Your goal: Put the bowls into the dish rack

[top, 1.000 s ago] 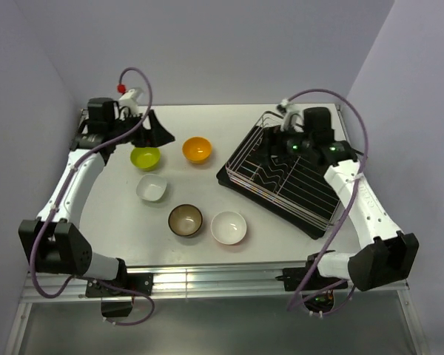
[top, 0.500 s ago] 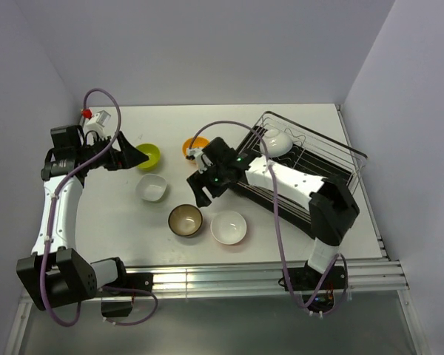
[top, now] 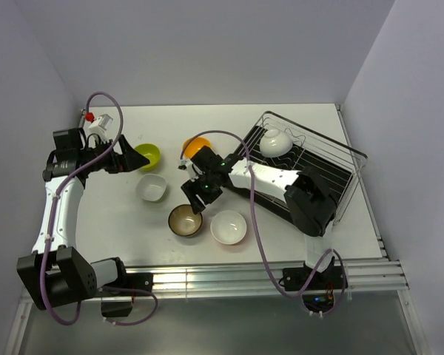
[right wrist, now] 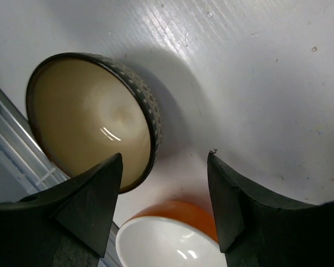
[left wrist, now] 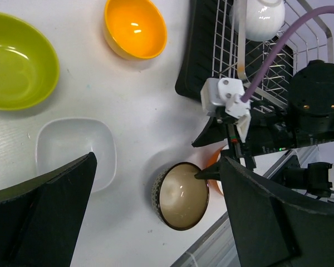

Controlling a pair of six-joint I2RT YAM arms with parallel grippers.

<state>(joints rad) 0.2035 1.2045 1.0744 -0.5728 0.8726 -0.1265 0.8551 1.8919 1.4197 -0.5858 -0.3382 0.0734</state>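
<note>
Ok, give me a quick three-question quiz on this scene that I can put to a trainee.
1. True or false: the right gripper hangs open right by the brown bowl.
2. Fill in the blank: the only bowl in the rack, seated at the far end of the dish rack, is coloured ___.
3. Which bowl is nearest the left gripper?
A. the lime green bowl
B. the brown bowl
C. the bowl in the rack

Key: 1 true; 2 white; 3 A.
</note>
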